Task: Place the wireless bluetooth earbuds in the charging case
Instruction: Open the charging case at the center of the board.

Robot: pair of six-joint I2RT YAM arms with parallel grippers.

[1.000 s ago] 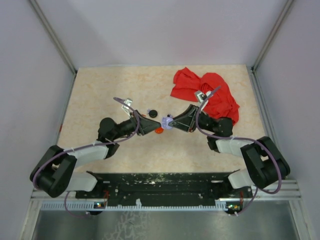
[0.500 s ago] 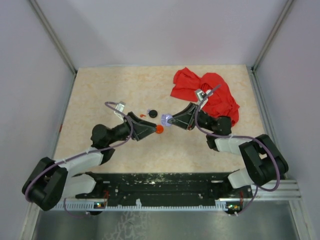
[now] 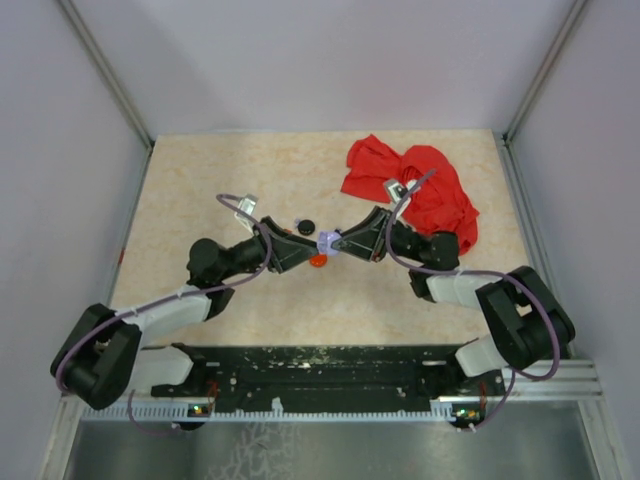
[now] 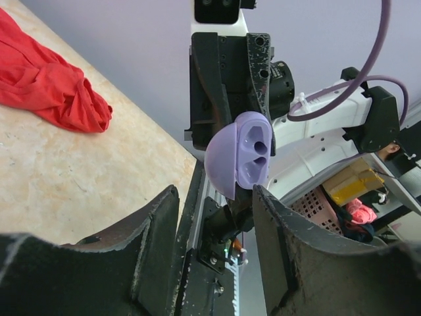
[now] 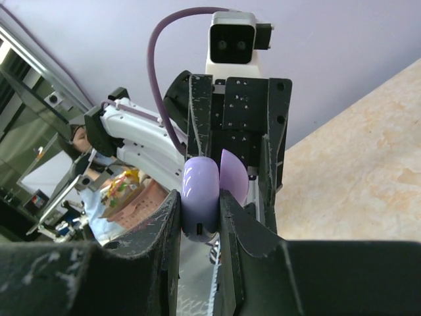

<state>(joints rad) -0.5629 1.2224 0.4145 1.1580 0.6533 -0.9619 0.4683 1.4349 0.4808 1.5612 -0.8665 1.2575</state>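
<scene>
My right gripper (image 5: 200, 197) is shut on a lavender charging case (image 5: 200, 187) and holds it in the air above the table's middle (image 3: 327, 242). Its lid (image 5: 233, 174) stands open. The left wrist view shows two empty sockets in the case (image 4: 253, 148). Facing it, my left gripper (image 4: 214, 197) is open with nothing between its fingers, its tips just short of the case (image 3: 312, 248). A small black puck (image 3: 306, 226) lies on the table behind the left gripper, a tiny dark speck (image 3: 294, 221) beside it. I can't make out whether any earbuds are in view.
A small red-orange disc (image 3: 318, 260) lies on the table under the two grippers. A crumpled red cloth (image 3: 410, 185) lies at the back right, behind the right arm, and also shows in the left wrist view (image 4: 52, 85). Grey walls enclose the table.
My left gripper drew back to the left with its jaws widening, then came forward to the case again. The right gripper kept hold of the case, shifting slightly left.
</scene>
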